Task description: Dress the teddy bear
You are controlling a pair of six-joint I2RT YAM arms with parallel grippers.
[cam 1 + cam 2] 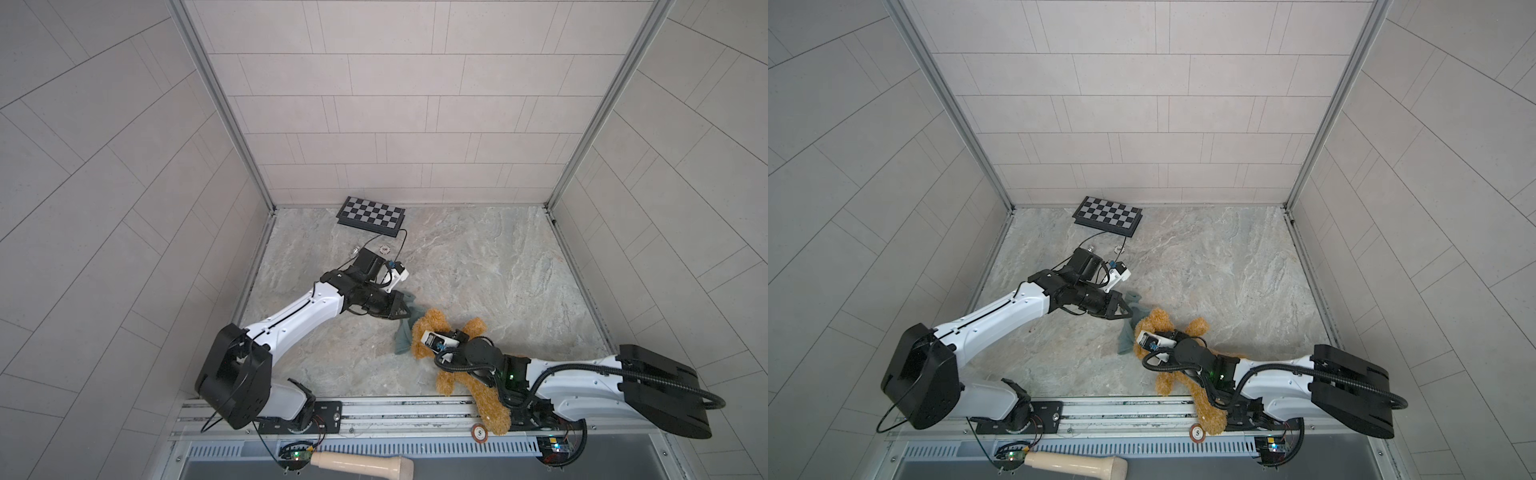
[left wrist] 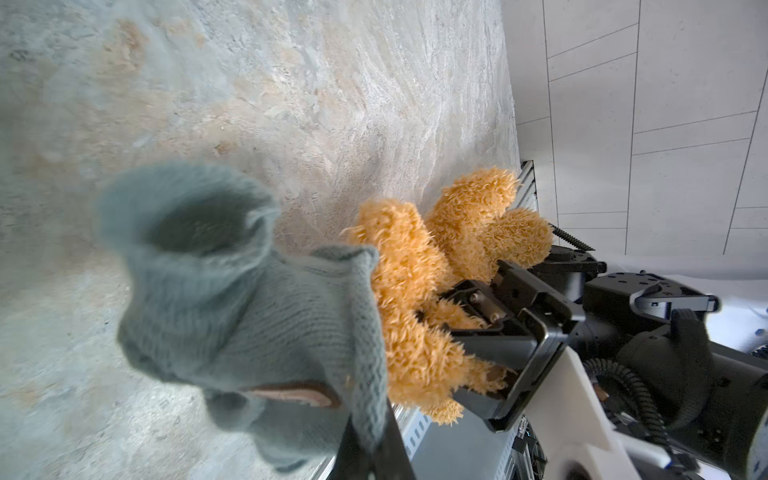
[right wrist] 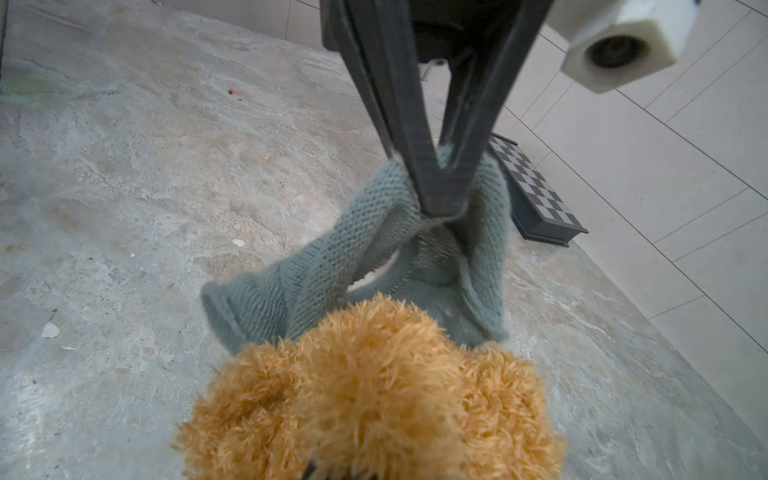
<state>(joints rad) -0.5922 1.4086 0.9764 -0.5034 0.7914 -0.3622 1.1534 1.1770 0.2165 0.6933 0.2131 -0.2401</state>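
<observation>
The golden-brown shaggy teddy bear [image 1: 486, 399] [image 1: 1208, 411] lies near the table's front edge, head toward the middle. My right gripper [image 1: 441, 337] [image 2: 449, 316] is shut on the bear's fur [image 2: 403, 266] near the head. In the right wrist view the bear's head [image 3: 374, 395] hides the right gripper's fingers. My left gripper [image 1: 405, 309] [image 1: 1128, 308] [image 3: 440, 199] is shut on the rim of a grey-green knitted sweater [image 1: 405, 338] [image 2: 257, 316] [image 3: 324, 286]. The sweater hangs just beyond the bear's head, its opening facing the head.
A folded chessboard box [image 1: 371, 216] [image 3: 536, 195] lies at the back wall. A poker chip [image 1: 385, 249] sits behind the left wrist. Another chip [image 1: 479, 433] rests on the front rail [image 1: 374, 409], and a wooden handle [image 1: 361, 462] lies below it. Tiled walls close three sides.
</observation>
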